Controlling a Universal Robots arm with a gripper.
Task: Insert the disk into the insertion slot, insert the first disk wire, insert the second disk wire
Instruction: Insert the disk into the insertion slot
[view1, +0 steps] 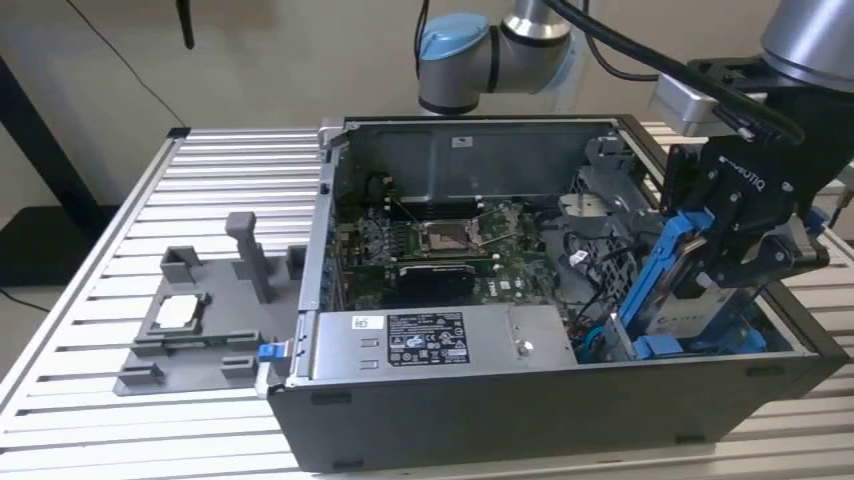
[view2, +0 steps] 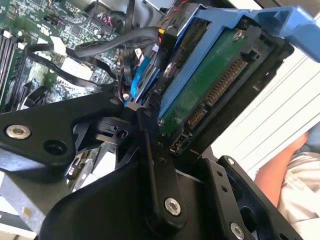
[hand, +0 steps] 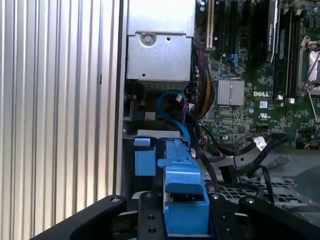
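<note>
The exterior view looks down obliquely from mid-distance on the open dark grey metal computer case (view1: 534, 400) atop the ribbed silver surface (view1: 80, 400). Both wrist views sit close against the bright blue plastic disk carrier (hand: 182, 200) (view2: 280, 20), facing into the case; all 3 share its green motherboard (view1: 441, 240).

Your arm (view1: 461, 50) bends across the top of the exterior view, with its wrist (view1: 811, 40) high on that view's right. The claw (view1: 727, 262) hangs from it, pointing down. Its black fingers (view2: 155, 165) are clamped on the disk (view1: 674, 290), holding it on edge and slightly tilted.
</note>
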